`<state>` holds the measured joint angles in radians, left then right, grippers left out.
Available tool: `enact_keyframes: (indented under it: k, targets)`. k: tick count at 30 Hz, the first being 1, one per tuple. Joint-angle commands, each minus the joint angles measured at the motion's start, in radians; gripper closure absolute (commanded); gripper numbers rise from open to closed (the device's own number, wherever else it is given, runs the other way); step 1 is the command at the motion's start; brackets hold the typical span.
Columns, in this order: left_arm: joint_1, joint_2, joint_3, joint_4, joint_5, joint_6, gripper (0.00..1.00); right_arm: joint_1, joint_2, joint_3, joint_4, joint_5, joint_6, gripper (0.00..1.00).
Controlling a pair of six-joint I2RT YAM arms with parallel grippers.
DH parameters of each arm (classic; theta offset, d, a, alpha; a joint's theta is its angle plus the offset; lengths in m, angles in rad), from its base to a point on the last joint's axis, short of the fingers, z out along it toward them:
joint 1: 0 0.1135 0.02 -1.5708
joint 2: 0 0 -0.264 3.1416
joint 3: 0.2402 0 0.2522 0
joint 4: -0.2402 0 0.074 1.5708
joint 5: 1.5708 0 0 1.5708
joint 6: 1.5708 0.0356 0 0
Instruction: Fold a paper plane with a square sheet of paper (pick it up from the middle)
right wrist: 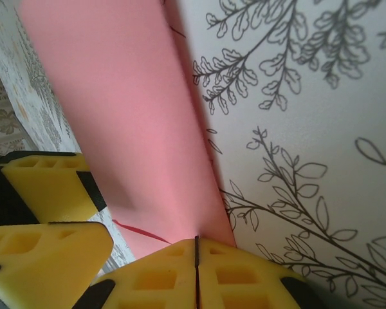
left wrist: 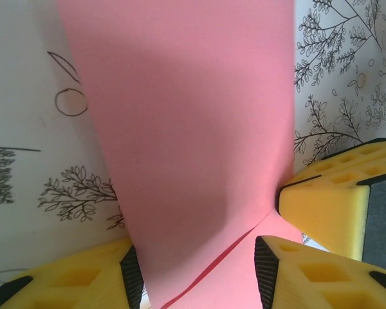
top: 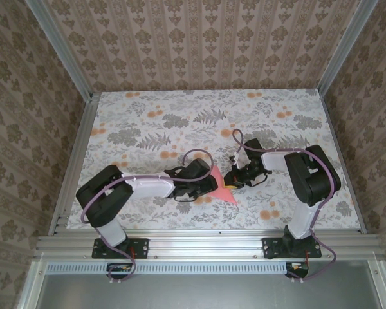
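Pink folded paper (left wrist: 193, 129) stands between the fingers of the half-open left claw (left wrist: 196, 256); the right claw (right wrist: 196, 250) is closed, pinching its edge

The paper plane (left wrist: 199, 161) is smooth matt pink paper; the table (top: 148, 116) looks matt.

Brown damask-patterned walls (top: 199, 38) enclose a floral-printed table (top: 180, 116).

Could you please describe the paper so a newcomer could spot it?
On the floral-printed white table, look between the two black-and-white robot arms. A pink-red folded paper sheet is pinched in the right claw there. It is plain and sharp-edged, unlike the small orange flower prints.
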<state>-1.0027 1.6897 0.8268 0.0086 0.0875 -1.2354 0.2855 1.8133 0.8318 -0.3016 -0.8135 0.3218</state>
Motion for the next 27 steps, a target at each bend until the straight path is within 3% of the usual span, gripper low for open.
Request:
enact_keyframes:
  k: [1,7,15,20,27]
  targets:
    - [-0.008,0.022,0.012,0.057,0.015,-0.028,0.52,-0.021,0.034,-0.022,-0.001,0.078,0.018,0.89]
    - [-0.008,0.015,0.002,0.091,0.009,-0.063,0.57,-0.023,0.031,-0.022,0.002,0.076,0.022,0.88]
    - [-0.023,-0.061,-0.073,0.094,-0.053,-0.155,0.50,-0.033,0.030,-0.028,0.011,0.076,0.031,0.87]
    - [-0.033,-0.052,-0.103,0.211,-0.033,-0.193,0.49,-0.036,0.034,-0.030,0.018,0.072,0.032,0.87]
    - [-0.044,-0.034,-0.100,0.255,-0.031,-0.212,0.56,-0.039,0.035,-0.030,0.021,0.068,0.034,0.86]
